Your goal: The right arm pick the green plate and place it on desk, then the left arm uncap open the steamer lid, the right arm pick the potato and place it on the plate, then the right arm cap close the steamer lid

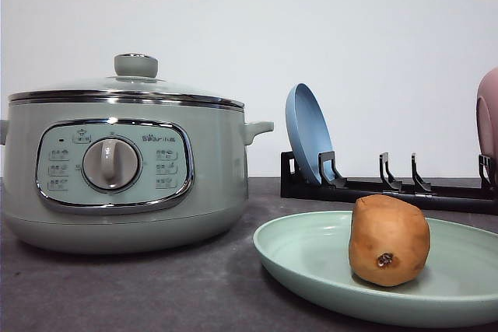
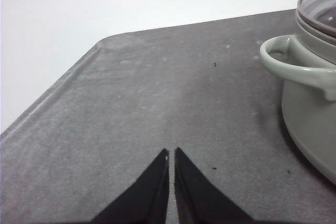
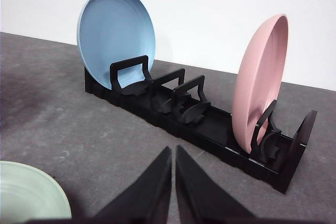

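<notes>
Both grippers are idle and closed on nothing: the left gripper [image 2: 171,153] hangs over bare desk [image 2: 157,103] beside the steamer [image 1: 124,176], jaws pressed tip to tip; the right gripper [image 3: 174,151] does the same in front of the black rack [image 3: 210,124], facing the blue plate [image 3: 115,30] and the pink plate [image 3: 260,87].

Judged from how things lie, the task looks complete: the green plate [image 1: 311,262] sits flat on the desk just beside the steamer, the potato [image 1: 389,240] rests on it near the middle, and the steamer lid [image 1: 132,83] sits level on the steel rim with its knob upright. What remains, I think, is only to hold off; any retreat should rise straight up first, since a sideways sweep could clip the steamer's side handle [image 2: 294,64], which juts out close to the left gripper.

Room beside the steamer is generous on the left gripper's side, where the desk runs bare to a rounded corner; on the plate side it is tighter, the rack standing behind the steamer's far handle and the plate filling the near ground; the potato could roll if the plate is nudged.
</notes>
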